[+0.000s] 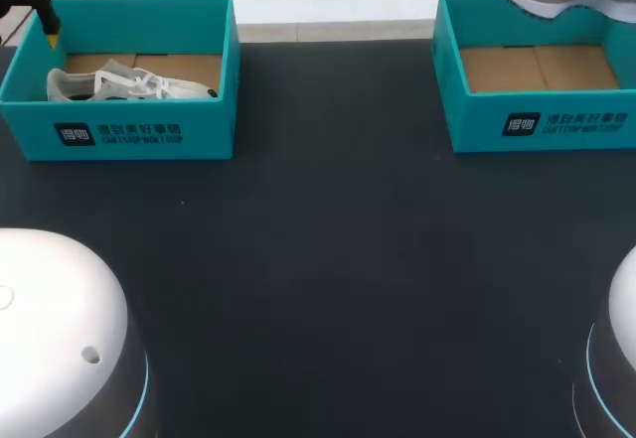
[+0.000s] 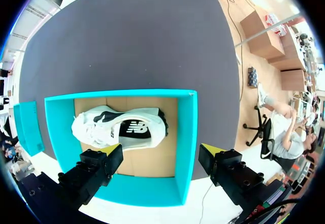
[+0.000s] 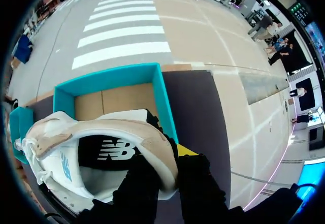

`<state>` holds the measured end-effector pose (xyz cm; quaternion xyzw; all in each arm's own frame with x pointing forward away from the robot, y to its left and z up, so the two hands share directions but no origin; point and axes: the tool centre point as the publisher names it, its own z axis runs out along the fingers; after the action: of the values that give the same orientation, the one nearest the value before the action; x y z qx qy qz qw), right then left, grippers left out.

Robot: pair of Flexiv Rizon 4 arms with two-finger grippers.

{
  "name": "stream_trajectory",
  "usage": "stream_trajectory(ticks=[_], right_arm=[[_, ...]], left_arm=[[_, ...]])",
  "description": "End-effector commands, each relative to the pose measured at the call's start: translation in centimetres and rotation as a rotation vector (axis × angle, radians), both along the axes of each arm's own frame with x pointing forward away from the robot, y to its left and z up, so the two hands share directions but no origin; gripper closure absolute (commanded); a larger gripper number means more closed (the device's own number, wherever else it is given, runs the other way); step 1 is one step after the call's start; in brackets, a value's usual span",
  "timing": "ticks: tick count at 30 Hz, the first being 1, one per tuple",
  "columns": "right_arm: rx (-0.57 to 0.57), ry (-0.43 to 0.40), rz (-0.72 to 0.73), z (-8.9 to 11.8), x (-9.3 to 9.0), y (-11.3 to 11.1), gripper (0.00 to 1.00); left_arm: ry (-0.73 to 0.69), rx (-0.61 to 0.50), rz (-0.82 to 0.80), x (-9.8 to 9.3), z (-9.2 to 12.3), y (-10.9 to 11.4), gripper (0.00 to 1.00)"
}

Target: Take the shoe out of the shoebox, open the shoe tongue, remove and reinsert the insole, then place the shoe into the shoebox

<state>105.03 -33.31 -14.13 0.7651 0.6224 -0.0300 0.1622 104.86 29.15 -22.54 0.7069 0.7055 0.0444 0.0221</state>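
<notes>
Beige shoe (image 3: 96, 148) pinched by right end effector (image 3: 170, 159); left end effector (image 2: 162, 153) agape

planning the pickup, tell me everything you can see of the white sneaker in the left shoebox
The white sneaker has white laces, black patches at heel and side, and a black insole showing. It lies toe toward the right wall on the teal shoebox's cardboard floor. The open left gripper hovers over the box, not touching it.
</notes>
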Motion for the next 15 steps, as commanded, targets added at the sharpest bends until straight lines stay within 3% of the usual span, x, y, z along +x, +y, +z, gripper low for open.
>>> stream_trajectory(ticks=[1, 8, 15], right_arm=[[-0.021, -0.08, 0.0, 1.6, -4.6, 1.8, 1.0], [-0.082, -0.112, -0.062, 2.2, -8.7, 3.6, 1.0], [-0.097, -0.077, -0.023, 0.9, -12.7, 5.9, 1.0]], left_arm=[[-0.003, 0.001, 0.0, -0.2, 0.0, 0.0, 0.0], [-0.003, 0.001, 0.0, -0.2, 0.0, 0.0, 0.0], [-0.003, 0.001, 0.0, -0.2, 0.0, 0.0, 0.0]])
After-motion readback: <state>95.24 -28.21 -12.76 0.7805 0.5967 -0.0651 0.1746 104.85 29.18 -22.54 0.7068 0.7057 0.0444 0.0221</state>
